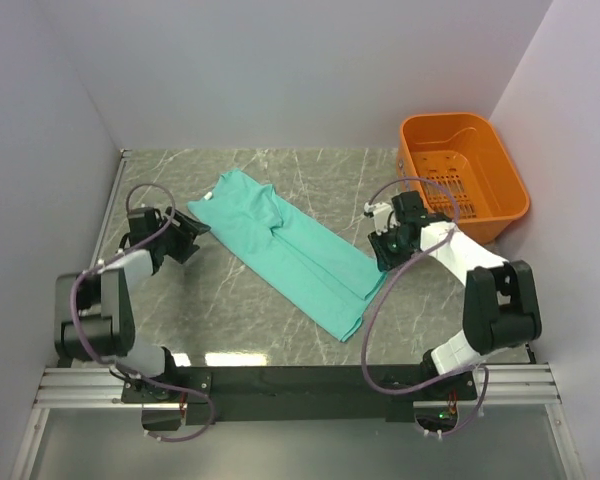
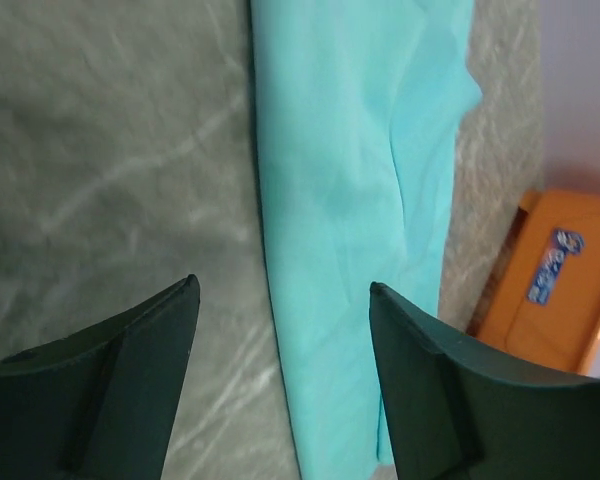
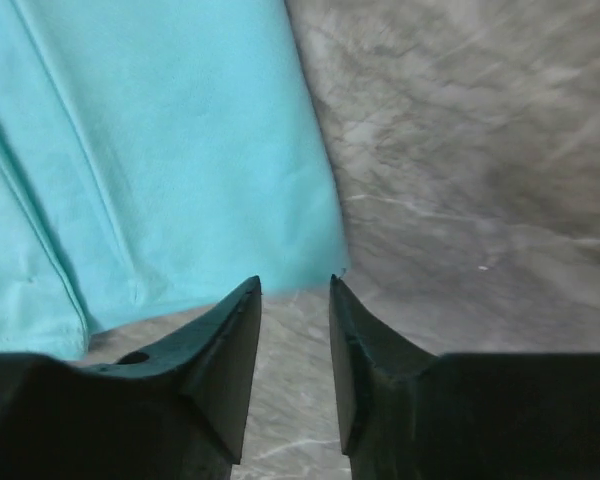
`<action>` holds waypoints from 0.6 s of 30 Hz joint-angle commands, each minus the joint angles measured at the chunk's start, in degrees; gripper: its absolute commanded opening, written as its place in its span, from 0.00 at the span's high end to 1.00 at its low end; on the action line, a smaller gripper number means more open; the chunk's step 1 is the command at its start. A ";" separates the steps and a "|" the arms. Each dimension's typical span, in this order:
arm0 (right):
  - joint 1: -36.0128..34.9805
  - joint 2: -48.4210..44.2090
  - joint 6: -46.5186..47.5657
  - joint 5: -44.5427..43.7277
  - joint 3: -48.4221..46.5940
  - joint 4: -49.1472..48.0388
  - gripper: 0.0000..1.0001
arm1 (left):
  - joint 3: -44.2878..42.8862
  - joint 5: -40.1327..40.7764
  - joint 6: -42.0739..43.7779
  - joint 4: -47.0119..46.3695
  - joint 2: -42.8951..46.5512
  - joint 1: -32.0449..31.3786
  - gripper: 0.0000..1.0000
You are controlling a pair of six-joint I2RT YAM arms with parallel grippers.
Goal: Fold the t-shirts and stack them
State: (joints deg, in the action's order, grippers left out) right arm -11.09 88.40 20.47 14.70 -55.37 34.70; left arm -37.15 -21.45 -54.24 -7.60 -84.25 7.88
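One teal t-shirt (image 1: 290, 250) lies on the marble table, folded lengthwise into a long strip running from far left to near right. My left gripper (image 1: 193, 233) hovers just left of the strip's upper end, open wide with nothing between its fingers. In the left wrist view the t-shirt (image 2: 350, 200) stretches ahead of the left gripper (image 2: 285, 287). My right gripper (image 1: 382, 256) sits at the strip's right edge near its lower end. In the right wrist view the right gripper (image 3: 295, 285) is open a little and empty, with the t-shirt's (image 3: 160, 150) corner just beyond its tips.
An orange plastic basket (image 1: 485, 228) stands at the far right corner, also seen in the left wrist view as the orange basket (image 2: 550, 290). Grey walls close in the table on the left, back and right. Bare marble (image 1: 230, 300) lies in front of the shirt.
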 commanded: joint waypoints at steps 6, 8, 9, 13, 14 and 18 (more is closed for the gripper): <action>1.95 -12.54 2.29 4.28 -1.67 0.90 0.48 | -13.91 5.99 1.50 1.97 -15.06 -0.32 0.38; 1.86 -14.91 2.56 5.77 -1.58 0.55 0.47 | -17.41 5.98 2.03 3.63 -19.10 -0.49 0.44; 1.95 -15.45 2.47 7.08 -1.32 0.46 0.47 | -18.48 5.90 2.64 4.16 -20.33 -0.50 0.44; 2.04 -17.56 1.86 9.82 0.18 -1.47 0.47 | -23.66 7.21 4.58 7.06 -25.43 -0.58 0.49; 1.95 -17.82 1.86 10.26 0.35 -1.65 0.47 | -24.37 7.74 5.01 7.42 -25.96 -0.50 0.51; 2.13 -18.35 1.77 11.05 0.27 -1.56 0.47 | -28.32 9.23 8.44 12.06 -29.56 -0.41 0.73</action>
State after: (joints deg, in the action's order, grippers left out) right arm -9.37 71.61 22.15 23.53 -55.31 34.48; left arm -62.98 -15.05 -50.13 -1.13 -110.89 7.60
